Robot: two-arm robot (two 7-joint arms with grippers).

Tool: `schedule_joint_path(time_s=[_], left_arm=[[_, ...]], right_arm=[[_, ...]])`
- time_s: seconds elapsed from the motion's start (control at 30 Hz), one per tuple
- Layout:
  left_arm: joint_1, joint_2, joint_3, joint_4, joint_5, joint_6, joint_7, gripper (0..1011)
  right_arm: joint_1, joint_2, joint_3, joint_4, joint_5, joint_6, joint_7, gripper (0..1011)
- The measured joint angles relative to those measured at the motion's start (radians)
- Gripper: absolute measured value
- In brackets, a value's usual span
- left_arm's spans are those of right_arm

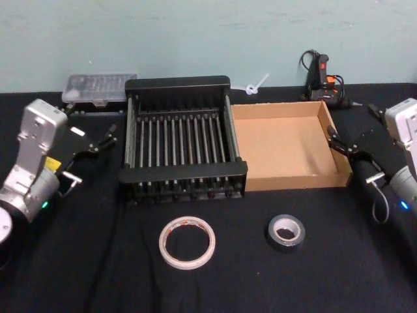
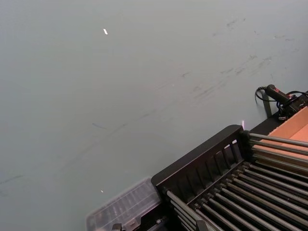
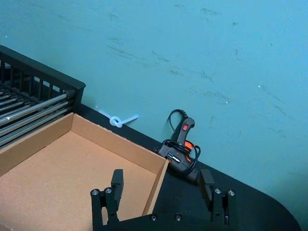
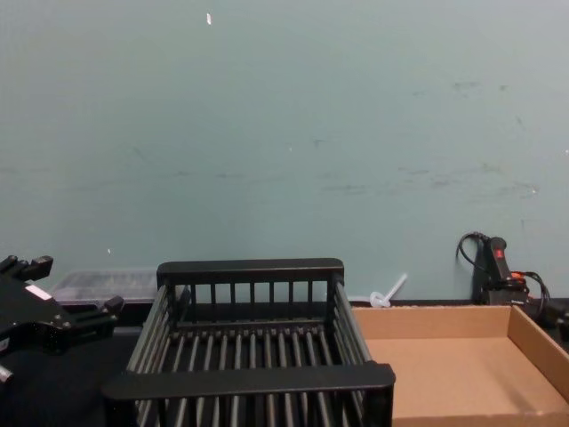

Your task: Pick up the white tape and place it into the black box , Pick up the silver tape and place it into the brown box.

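The white tape (image 1: 187, 242) lies flat on the black table near the front, with the silver tape (image 1: 285, 233) to its right. Behind them the black box (image 1: 177, 83) and the brown box (image 1: 329, 140) stand side by side, both with nothing inside. My left gripper (image 1: 94, 127) hovers open to the left of the black box (image 4: 249, 269) and also appears at the chest view's lower left (image 4: 69, 285). By the brown box's (image 3: 53, 163) right wall, my right gripper (image 1: 352, 124) (image 3: 161, 185) is open, one finger over the box and one outside it.
A clear plastic case (image 1: 98, 88) sits behind the black box at the left. A black and orange glue gun (image 1: 322, 78) with its cord rests at the back right against the wall, and a white plastic tie (image 1: 254, 86) lies behind the boxes.
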Motion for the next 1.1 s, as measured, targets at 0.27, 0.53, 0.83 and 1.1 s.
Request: schedule_joint_path(time_s=[0.27, 0.53, 0.83, 1.1], left_arm=[[0.000, 0.000, 0.000, 0.000, 0.000, 0.000, 0.000, 1001], [0.000, 0.000, 0.000, 0.000, 0.000, 0.000, 0.000, 1001], [0.000, 0.000, 0.000, 0.000, 0.000, 0.000, 0.000, 1001], [0.000, 0.000, 0.000, 0.000, 0.000, 0.000, 0.000, 1001]], right_arm=[[0.000, 0.000, 0.000, 0.000, 0.000, 0.000, 0.000, 1002], [0.000, 0.000, 0.000, 0.000, 0.000, 0.000, 0.000, 1002], [0.000, 0.000, 0.000, 0.000, 0.000, 0.000, 0.000, 1002], [0.000, 0.000, 0.000, 0.000, 0.000, 0.000, 0.000, 1002]])
